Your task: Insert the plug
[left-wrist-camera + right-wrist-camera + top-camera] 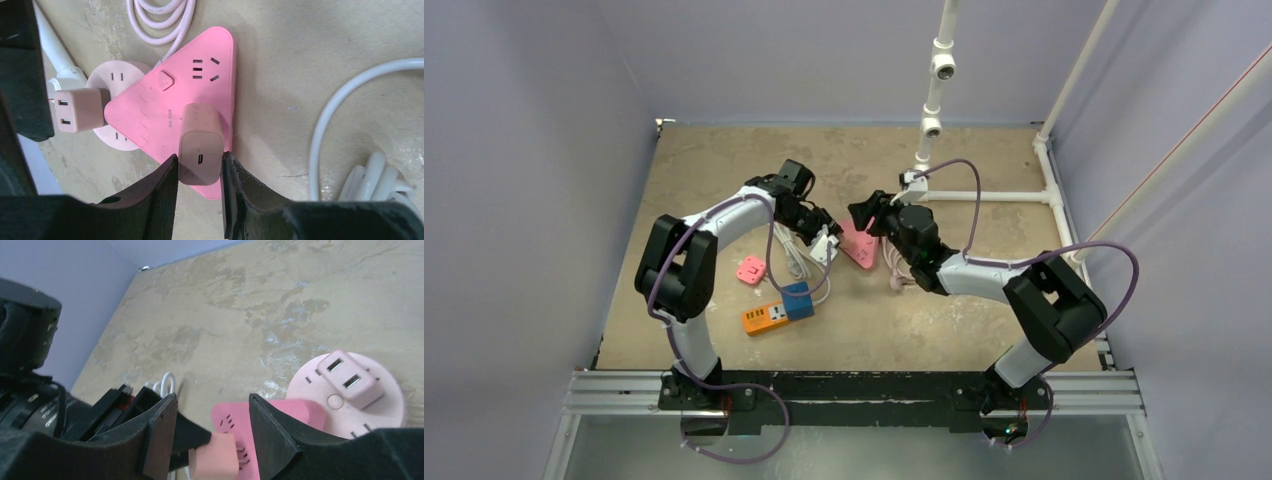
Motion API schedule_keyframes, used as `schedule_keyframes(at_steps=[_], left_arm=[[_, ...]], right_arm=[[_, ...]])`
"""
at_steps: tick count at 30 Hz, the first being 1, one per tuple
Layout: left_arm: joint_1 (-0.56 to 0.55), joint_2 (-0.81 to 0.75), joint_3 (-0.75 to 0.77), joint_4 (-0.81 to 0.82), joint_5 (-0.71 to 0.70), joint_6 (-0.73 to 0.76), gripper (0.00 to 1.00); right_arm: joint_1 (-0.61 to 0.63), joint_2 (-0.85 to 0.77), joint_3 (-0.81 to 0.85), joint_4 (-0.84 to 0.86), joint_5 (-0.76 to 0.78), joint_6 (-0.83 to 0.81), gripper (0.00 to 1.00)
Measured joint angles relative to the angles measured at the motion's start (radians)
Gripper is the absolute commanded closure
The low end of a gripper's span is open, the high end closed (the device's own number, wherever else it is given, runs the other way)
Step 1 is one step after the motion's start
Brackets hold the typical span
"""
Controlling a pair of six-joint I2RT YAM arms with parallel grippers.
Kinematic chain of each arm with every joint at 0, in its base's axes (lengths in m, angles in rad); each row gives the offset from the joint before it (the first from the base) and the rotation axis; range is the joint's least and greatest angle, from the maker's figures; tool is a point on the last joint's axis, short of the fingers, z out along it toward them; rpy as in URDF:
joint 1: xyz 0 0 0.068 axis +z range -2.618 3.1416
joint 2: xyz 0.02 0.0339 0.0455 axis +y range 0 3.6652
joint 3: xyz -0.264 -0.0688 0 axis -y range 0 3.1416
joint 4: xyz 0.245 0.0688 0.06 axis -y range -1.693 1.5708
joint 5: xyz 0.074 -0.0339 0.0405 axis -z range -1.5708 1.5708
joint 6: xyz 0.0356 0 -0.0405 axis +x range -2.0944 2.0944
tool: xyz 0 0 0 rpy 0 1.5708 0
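Observation:
The plug (200, 145), a pale pink cube charger with a small port in its back face, stands on the pink triangular power strip (190, 95). My left gripper (200, 162) is shut on it, one finger pressed against each side. In the right wrist view the plug (215, 462) shows its pink body near the slots of the strip (230, 417), its prongs hidden. My right gripper (212, 400) hangs open just above it, touching nothing. From above, both grippers (829, 243) (864, 215) meet over the strip (860, 247).
A round pale pink socket hub (117, 80) lies partly under the strip, with a two-port adapter (347, 377) on it. A coiled white cable (340, 110) lies beside the strip. An orange and blue power strip (779, 310) and a small pink piece (751, 270) lie nearer. White pipes (934, 90) stand behind.

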Motion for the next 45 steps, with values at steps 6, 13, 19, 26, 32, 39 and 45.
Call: schedule_keyframes(at_steps=[6,13,19,26,32,39,45], left_arm=[[0.000,0.000,0.021,-0.083,-0.013,0.082,1.00],[0.000,0.000,0.039,-0.156,-0.024,0.127,1.00],[0.000,0.000,0.042,-0.183,-0.025,0.132,1.00],[0.000,0.000,0.042,-0.181,-0.032,0.126,1.00],[0.000,-0.001,0.042,-0.174,-0.032,0.073,1.00],[-0.007,-0.002,0.042,-0.169,-0.042,0.000,1.00],[-0.057,-0.024,0.042,-0.151,-0.110,-0.093,1.00]], right_arm=[[-0.025,0.025,0.039,-0.046,0.042,0.004,0.42],[-0.039,0.081,0.085,-0.108,0.134,-0.001,0.39],[-0.043,0.080,0.108,-0.117,0.221,-0.011,0.38],[-0.045,0.123,0.146,-0.114,0.253,-0.032,0.38],[-0.050,0.204,0.169,-0.096,0.252,-0.034,0.43],[-0.053,0.204,0.166,-0.093,0.245,-0.027,0.45],[-0.053,0.204,0.154,-0.072,0.245,-0.023,0.47]])
